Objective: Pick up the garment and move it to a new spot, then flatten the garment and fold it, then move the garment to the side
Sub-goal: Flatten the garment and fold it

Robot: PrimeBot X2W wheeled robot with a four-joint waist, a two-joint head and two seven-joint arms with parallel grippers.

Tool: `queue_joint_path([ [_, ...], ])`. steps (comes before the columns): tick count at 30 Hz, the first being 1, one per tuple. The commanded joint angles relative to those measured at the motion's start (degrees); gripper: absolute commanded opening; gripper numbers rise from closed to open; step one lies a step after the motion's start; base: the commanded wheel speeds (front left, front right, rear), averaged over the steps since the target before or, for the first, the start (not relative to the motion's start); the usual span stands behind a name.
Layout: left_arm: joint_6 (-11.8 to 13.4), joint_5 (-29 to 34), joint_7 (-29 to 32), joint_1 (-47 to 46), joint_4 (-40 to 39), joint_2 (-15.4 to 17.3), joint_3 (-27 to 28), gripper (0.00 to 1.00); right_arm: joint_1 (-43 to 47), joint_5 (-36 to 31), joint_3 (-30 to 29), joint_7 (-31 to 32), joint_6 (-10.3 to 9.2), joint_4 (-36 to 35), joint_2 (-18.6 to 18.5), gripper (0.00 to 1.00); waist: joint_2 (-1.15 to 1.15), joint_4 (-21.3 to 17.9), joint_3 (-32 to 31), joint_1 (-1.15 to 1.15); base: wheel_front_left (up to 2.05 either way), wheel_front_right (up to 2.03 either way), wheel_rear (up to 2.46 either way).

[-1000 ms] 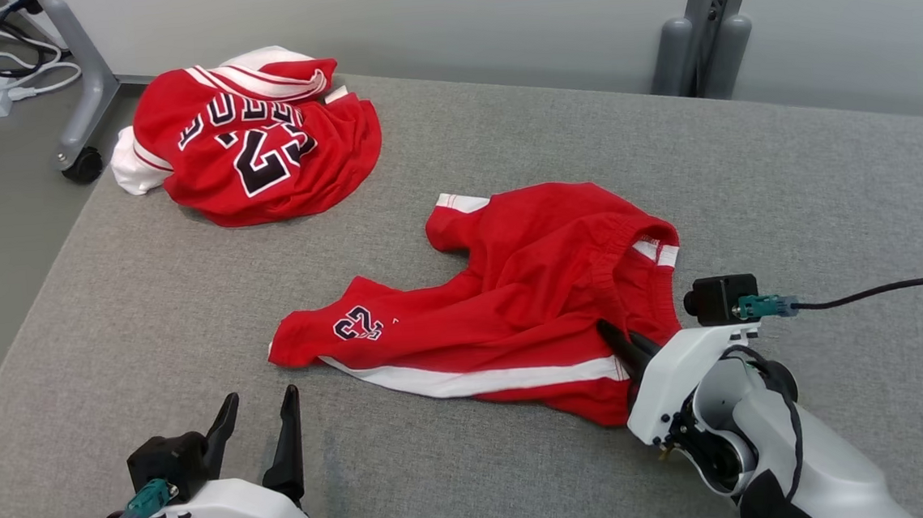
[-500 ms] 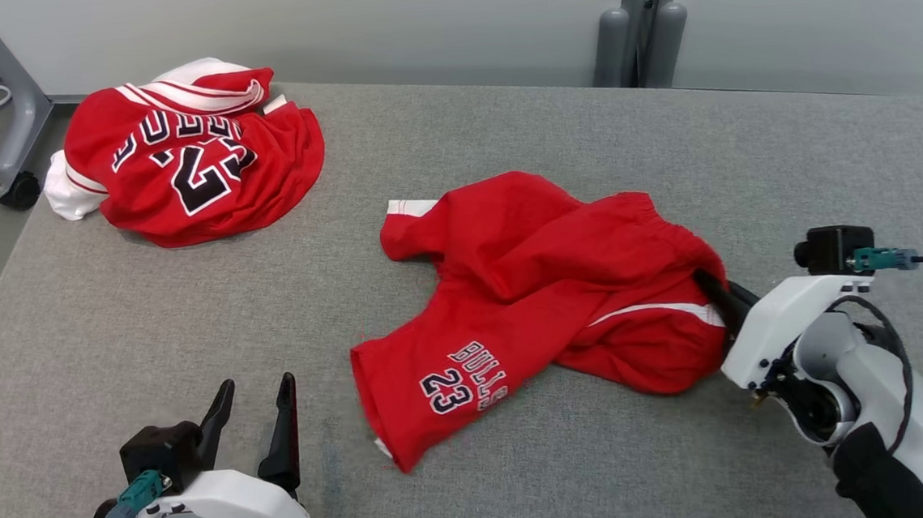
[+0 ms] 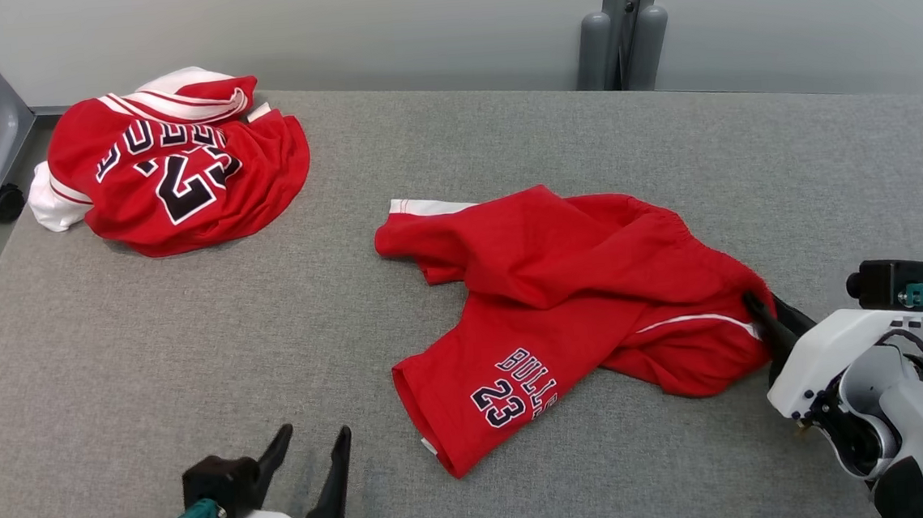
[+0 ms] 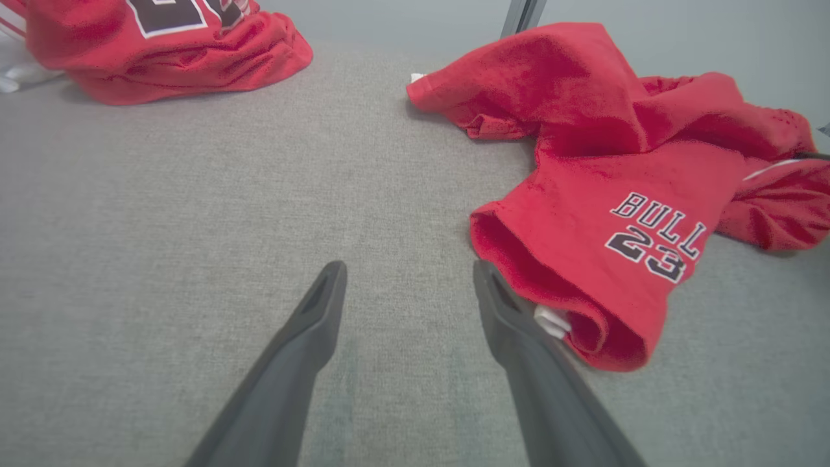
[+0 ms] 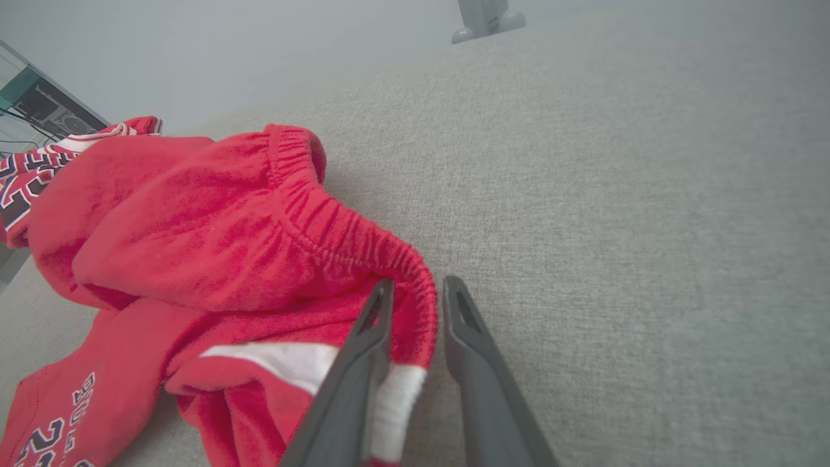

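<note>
Counter (image 3: 190, 327): bare grey cloth from 7 to 9 o'clock, and at 2 o'clock. Obstacles: crumpled shorts (image 3: 561, 284), centre to 4 o'clock; jersey heap (image 3: 179, 173), 10 o'clock; grey post (image 3: 616, 29), 1 o'clock, past the far edge. Open lane between jersey heap and shorts.

The shorts (image 3: 562, 301) lie midway on the desk (image 3: 192, 351), jersey (image 3: 171, 174) behind them to the left, right pincer (image 3: 753, 303) at their right end.

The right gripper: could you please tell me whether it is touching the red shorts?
Touching. The right wrist view shows the right gripper closed on the red shorts, their elastic waistband pinched between its two fingers.
</note>
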Motion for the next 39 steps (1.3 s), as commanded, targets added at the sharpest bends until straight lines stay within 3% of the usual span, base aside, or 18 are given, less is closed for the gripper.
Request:
queue_joint_path([
  [1, -0.5, 0.5, 0.6, 1.0, -0.3, 0.6, -0.8, 1.00, 1.2, -0.4, 0.0, -0.8, 0.01, -0.3, -0.2, 1.00, 0.00, -0.1, -0.2, 0.00, 0.00, 0.00, 0.00],
  [12, -3.1, 3.8, 4.8, 3.5, -2.7, 1.3, -8.7, 1.00, 7.6, 0.0, -3.0, -5.5, 0.01, -7.1, -3.3, 1.00, 0.00, -2.4, -2.7, 0.00, 0.00, 0.00, 0.00],
  [25, -5.9, 5.0, 2.4, -2.4, 9.6, -5.0, -10.8, 1.00, 12.9, -4.3, -8.8, -4.3, 0.01, -19.2, -1.7, 1.00, 0.00, -9.7, -2.9, 0.00, 0.00, 0.00, 0.00],
  [26, -6.2, 4.7, 2.1, -2.7, 10.2, -5.6, -10.6, 0.95, 13.4, -4.8, -9.5, -4.1, 0.01, -20.1, -1.5, 1.00, 0.00, -10.0, -2.8, 0.00, 0.00, 0.00, 0.00],
  [27, -6.4, 4.3, 1.8, -2.9, 10.7, -6.0, -10.4, 0.76, 13.9, -5.1, -10.0, -3.8, 0.01, -20.9, -1.4, 1.00, 0.00, -10.2, -2.7, 0.00, 0.00, 0.00, 0.00],
  [28, -6.6, 4.4, 1.6, -3.2, 11.4, -6.1, -10.4, 0.49, 14.5, -5.5, -10.6, -3.5, 0.01, -21.6, -1.2, 1.00, 0.00, -10.4, -2.6, 0.00, 0.00, 0.00, 0.00],
  [29, -6.7, 4.9, 1.5, -3.5, 12.0, -5.9, -10.7, 0.33, 15.0, -5.9, -11.3, -3.4, 0.01, -22.4, -0.9, 1.00, 0.00, -10.6, -2.6, 0.00, 0.00, 0.00, 0.00],
  [30, -6.7, 5.2, 1.1, -3.9, 12.3, -6.1, -10.9, 0.00, 15.4, -6.4, -11.9, -3.1, 0.01, -23.1, -0.6, 1.00, 0.00, -10.7, -2.5, 0.00, 0.00, 0.00, 0.00],
  [34, -7.2, 5.0, -0.4, -4.9, 11.1, -6.4, -10.2, 0.00, 17.4, -7.9, -14.4, -2.0, 0.01, -25.5, 0.6, 1.00, 0.00, -10.9, -2.3, 0.00, 0.00, 0.00, 0.00],
  [39, -6.1, 4.6, -1.4, -6.5, 6.0, -4.2, -7.8, 0.00, 19.3, -9.8, -16.8, -0.6, 0.01, -27.8, 2.2, 1.00, 0.00, -10.5, -1.9, 0.00, 0.00, 0.00, 0.00],
])
